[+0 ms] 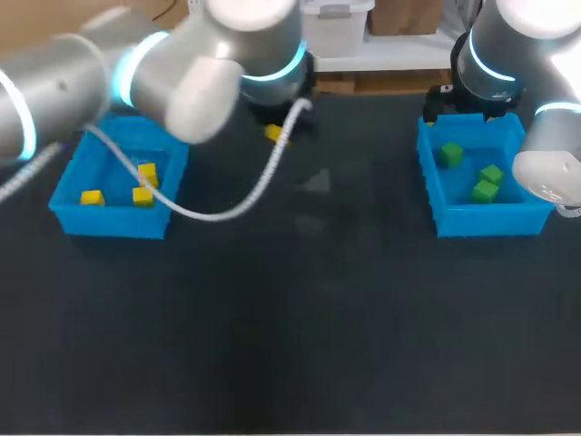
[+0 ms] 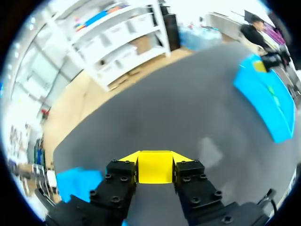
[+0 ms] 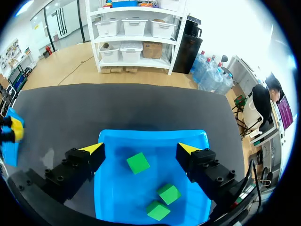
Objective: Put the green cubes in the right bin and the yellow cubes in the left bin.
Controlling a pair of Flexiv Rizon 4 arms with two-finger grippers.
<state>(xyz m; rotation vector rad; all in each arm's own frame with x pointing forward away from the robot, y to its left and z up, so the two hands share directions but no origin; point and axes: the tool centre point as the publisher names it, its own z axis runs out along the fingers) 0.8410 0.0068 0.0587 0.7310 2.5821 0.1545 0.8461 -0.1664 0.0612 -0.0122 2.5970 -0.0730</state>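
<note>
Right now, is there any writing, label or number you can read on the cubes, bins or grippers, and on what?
None can be read. The yellow cube held in the left gripper, the green cubes, the left bin, the right bin, the right gripper and the table carry no visible writing.

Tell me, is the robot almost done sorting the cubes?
Nearly. Three green cubes lie in the right bin and three yellow cubes in the left bin. The left gripper grips one more yellow cube, not yet binned. No loose cubes show on the table.
</note>
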